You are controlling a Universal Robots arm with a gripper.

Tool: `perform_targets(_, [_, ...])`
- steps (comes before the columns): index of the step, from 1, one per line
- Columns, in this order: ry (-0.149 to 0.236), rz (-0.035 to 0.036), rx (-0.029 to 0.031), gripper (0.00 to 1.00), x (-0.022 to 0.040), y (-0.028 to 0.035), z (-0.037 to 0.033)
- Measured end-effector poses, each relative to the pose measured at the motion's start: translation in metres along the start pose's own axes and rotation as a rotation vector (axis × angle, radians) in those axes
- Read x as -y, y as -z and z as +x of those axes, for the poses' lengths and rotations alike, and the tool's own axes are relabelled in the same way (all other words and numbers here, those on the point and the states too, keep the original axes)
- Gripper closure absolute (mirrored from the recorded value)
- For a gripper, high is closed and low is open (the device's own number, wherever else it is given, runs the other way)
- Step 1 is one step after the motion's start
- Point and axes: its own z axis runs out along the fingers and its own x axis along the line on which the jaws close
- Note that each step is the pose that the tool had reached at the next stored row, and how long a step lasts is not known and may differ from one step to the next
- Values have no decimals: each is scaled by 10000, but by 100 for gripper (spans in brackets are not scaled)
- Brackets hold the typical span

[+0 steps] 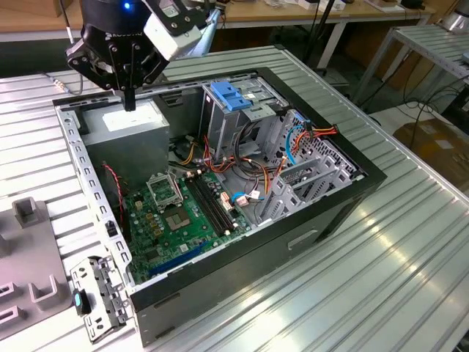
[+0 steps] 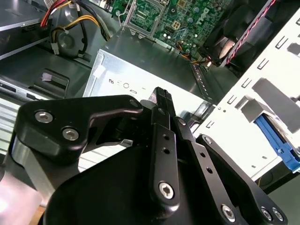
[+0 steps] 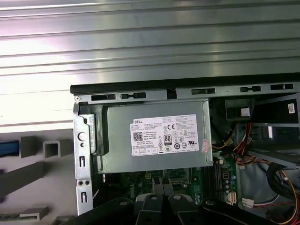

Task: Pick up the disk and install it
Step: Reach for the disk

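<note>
Grey holder (image 1: 29, 253): at the exterior view's left, outside the case's perforated rear wall.
The disk (image 3: 8, 147): in the first wrist view, in that holder. Only its blue bracket edge is visible.
Gripper (image 1: 130, 106): fingers closed together and empty, pointing down just above the power-supply box (image 1: 146, 121) in the case's corner. Whether it touches the box cannot be told.
Motherboard (image 1: 179, 213): green, on the case floor.
Blue latch (image 1: 229, 95): atop the drive cage (image 1: 220, 128), further right.
</note>
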Motion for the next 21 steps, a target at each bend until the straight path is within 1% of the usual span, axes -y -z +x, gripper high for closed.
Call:
perform_targets(7, [0, 0, -3, 89, 7, -1, 87])
perform_targets(10, [1, 0, -5, 89, 11, -1, 141])
perform_targets(12, [0, 0, -6, 89, 14, -1, 183])
perform_targets(13, [0, 0, -7, 89, 17, -1, 217])
perform_targets(16, [0, 0, -8, 89, 22, -1, 292])
perform_targets(18, [0, 0, -8, 89, 27, -2, 357])
perform_targets(21, [0, 1, -9, 89, 33, -2, 432])
